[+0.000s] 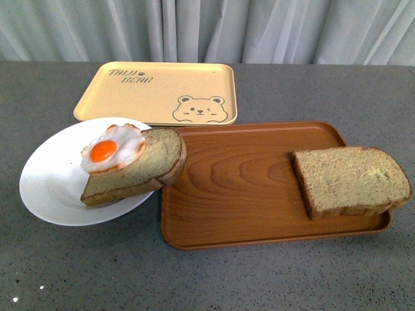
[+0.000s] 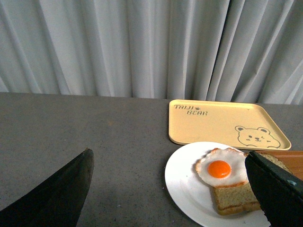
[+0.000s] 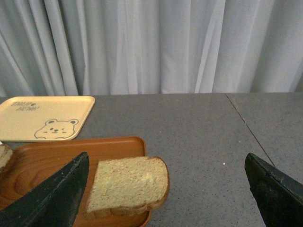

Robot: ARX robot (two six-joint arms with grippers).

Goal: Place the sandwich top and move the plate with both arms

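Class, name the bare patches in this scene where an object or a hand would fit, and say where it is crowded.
Free: the middle of the wooden tray, between the egg-topped slice and the plain slice; the whole yellow bear tray; the left half of the plate; the table in front. Crowded: where the egg-topped slice juts from the plate to the wooden tray.

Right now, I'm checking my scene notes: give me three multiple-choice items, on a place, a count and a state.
1. The sandwich top lies at the wood tray's: A left end; B middle; C right end.
2. Trays in view: A one; B two; C three.
3. The right tool is: A open, empty; B shut on the sandwich top; C shut on the wood tray.
Answers: C, it overhangs the right rim; B, wood tray plus yellow bear tray; A, its fingers stand wide apart.
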